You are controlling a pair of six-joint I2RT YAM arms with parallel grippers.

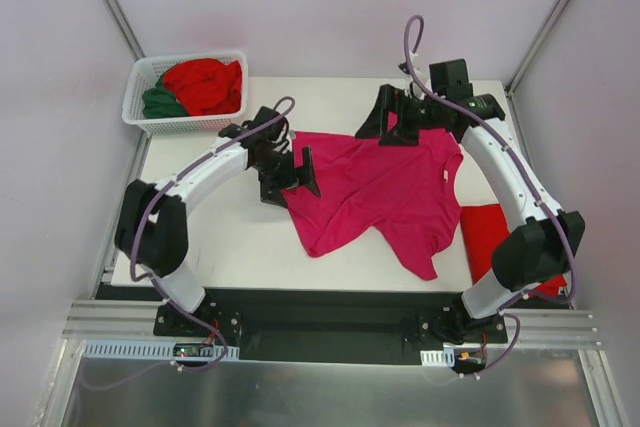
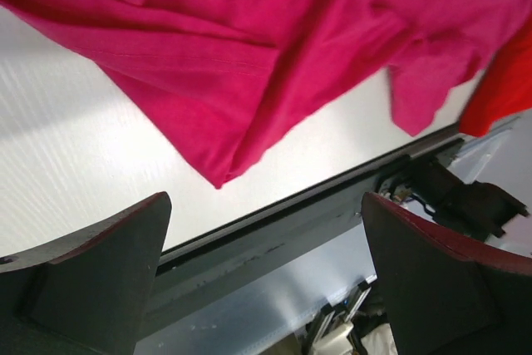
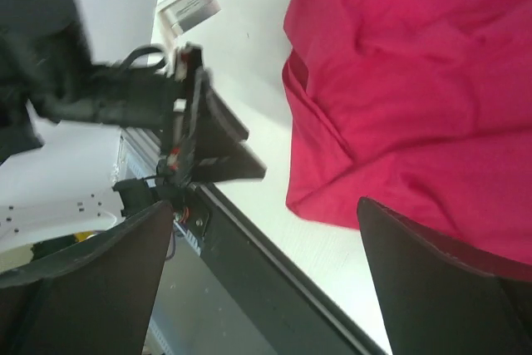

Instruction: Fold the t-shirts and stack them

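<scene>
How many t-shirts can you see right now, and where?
4: a magenta shirt spread mid-table, a red shirt at the right edge, and a red bundle plus a green shirt in the basket. The bundle may hide more.

The top view looks down from above and behind the arm bases (image 1: 185, 319), taking in the whole surface (image 1: 230, 237). Both wrist views hang close, looking obliquely across it toward its near edge; all three share the magenta-pink t-shirt (image 1: 380, 187)

A lab test cell: white table (image 1: 230, 247), plain wall panels (image 1: 330, 7), aluminium frame rail (image 1: 110, 323).
</scene>
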